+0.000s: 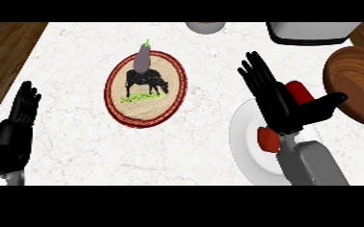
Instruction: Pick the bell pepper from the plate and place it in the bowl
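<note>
A red bell pepper (300,92) lies on a white plate (241,142) at the right of the head view. My right hand (279,107) hovers over it, fingers straight and thumb spread, and hides most of it. Red shows on both sides of the hand, by the thumb and near the wrist. Whether the hand touches the pepper I cannot tell. A brown wooden bowl (347,79) sits at the right edge, just beyond the plate. My left hand (18,125) rests open at the left edge, fingers up.
A red-rimmed plate with a cow picture (121,108) stands in the middle with a purple eggplant (143,60) on its far side. A white and black appliance (313,32) and a small round grey object (206,27) sit at the back. The counter's edge runs along the upper left.
</note>
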You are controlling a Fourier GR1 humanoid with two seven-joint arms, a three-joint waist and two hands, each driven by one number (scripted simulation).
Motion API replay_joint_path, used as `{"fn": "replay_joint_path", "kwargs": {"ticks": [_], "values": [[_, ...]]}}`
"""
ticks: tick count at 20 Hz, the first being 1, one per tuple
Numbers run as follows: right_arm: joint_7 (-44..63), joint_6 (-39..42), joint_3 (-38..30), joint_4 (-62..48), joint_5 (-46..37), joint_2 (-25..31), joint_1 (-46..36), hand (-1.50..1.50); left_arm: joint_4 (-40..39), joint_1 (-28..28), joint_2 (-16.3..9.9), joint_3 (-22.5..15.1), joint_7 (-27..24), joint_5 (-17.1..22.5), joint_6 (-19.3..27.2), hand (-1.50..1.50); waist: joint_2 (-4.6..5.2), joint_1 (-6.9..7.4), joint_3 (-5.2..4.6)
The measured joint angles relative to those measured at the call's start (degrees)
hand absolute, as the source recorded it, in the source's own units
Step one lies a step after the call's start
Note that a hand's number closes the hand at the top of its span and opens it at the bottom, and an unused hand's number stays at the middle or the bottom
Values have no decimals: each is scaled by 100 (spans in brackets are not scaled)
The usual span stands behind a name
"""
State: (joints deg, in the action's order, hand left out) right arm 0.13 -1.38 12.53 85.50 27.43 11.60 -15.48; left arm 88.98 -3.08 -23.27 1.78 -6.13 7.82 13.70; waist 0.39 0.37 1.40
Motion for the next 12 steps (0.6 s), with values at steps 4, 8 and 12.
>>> {"fn": "replay_joint_path", "kwargs": {"ticks": [4,8,12], "values": [[-858,1299,-527,-158,814,148,288,150,132,175,-26,-82,146,-185,104,0,9,-79,-55],[-1632,1810,-1226,-570,1089,371,536,-150,250,379,-67,-160,247,-277,122,0,80,-242,-49],[-2580,2655,-1892,-1412,1581,305,821,-150,294,610,-38,-331,475,-335,93,0,121,-217,-39]]}}
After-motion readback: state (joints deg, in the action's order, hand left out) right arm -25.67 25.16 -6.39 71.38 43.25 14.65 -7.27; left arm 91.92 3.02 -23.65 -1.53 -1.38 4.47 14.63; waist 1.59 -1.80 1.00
